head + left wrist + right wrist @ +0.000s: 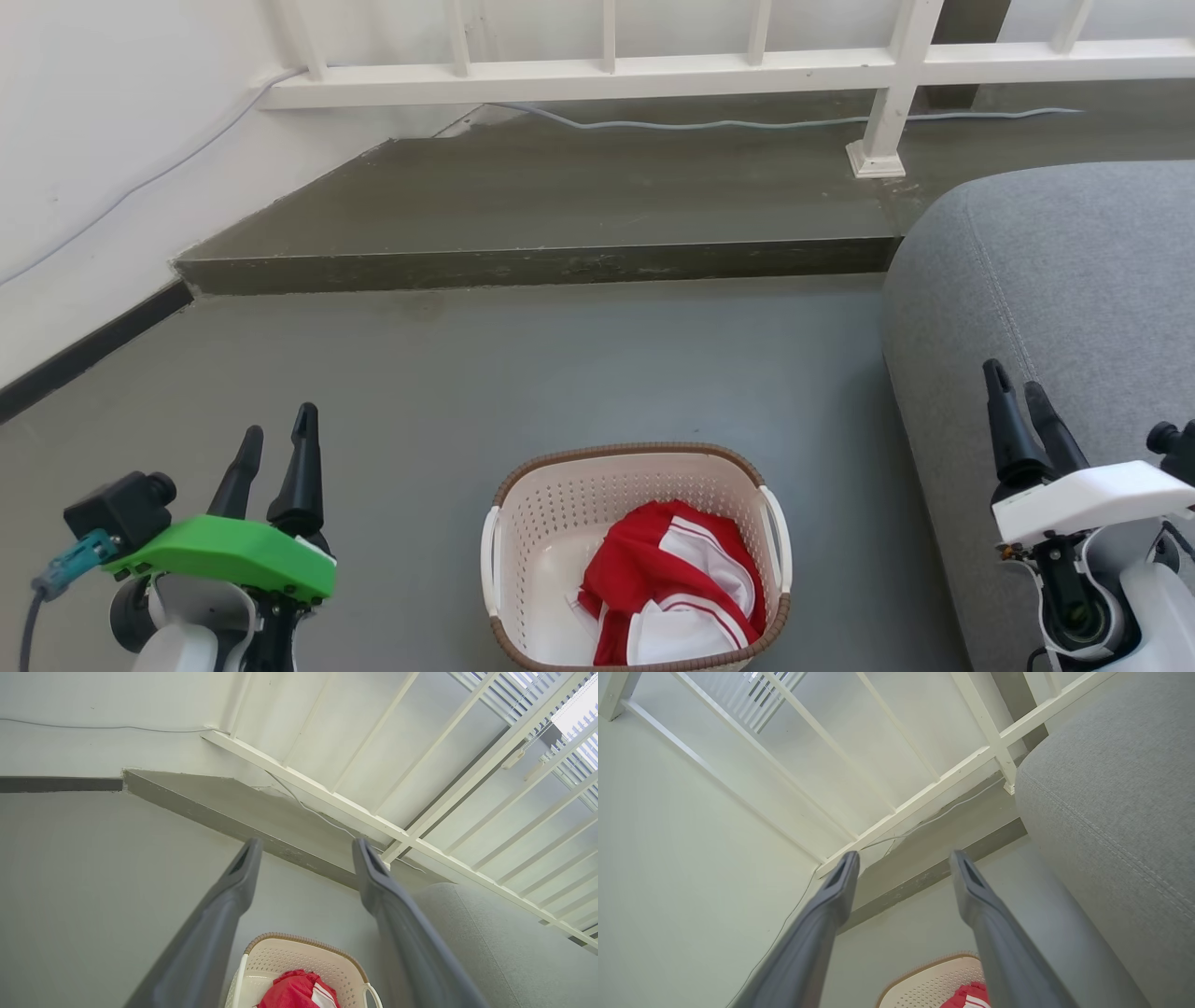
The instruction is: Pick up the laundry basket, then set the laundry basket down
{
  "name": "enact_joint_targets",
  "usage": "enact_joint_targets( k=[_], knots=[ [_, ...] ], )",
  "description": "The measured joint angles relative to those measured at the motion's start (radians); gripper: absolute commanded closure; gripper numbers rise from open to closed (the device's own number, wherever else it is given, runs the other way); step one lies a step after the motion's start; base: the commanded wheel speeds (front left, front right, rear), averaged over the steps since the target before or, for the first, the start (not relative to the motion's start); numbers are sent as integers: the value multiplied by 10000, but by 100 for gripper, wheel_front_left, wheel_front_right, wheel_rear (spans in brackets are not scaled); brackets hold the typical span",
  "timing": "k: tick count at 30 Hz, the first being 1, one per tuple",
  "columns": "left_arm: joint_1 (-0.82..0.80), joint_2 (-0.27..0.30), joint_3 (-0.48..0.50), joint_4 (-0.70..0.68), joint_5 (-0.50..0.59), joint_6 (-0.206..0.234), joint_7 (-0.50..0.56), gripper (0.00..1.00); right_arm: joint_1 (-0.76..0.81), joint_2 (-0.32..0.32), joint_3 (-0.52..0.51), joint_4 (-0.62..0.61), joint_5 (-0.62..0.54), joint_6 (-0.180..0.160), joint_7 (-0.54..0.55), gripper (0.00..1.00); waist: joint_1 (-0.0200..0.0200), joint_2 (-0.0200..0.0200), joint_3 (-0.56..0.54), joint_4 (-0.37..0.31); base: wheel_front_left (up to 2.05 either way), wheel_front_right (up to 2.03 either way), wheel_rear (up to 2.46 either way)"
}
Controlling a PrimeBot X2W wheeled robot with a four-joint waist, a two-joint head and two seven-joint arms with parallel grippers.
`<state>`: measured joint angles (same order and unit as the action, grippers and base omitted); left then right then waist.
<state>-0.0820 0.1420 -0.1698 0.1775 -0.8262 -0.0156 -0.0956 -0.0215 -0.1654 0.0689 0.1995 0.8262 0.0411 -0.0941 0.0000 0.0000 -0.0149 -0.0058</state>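
Fingers (233, 891) spread — head view shows laundry basket (560, 504) fullest.

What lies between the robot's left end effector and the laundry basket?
Bare grey floor, as the head view shows; the left end effector stands apart from the laundry basket.

Head looks down; wrists look forward, low; all share the laundry basket (560, 509).

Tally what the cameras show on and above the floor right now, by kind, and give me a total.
Baskets: 1, the laundry basket
Clothing: 1, a red-and-white garment bundled inside it
Pincers: 2, the left pincer and the right pincer, both open
Furniture: 1, the grey sofa
Total: 5
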Motion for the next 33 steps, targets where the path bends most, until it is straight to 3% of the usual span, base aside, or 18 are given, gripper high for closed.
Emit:
enact_joint_targets(
  k=[33],
  knots=[
    [-1,65,-1197,88,4305,880,-1097,0,88,-322,1218,690,-4226,-441,-1089,0,0,0,-117,-86,0,0,0]
  ],
)
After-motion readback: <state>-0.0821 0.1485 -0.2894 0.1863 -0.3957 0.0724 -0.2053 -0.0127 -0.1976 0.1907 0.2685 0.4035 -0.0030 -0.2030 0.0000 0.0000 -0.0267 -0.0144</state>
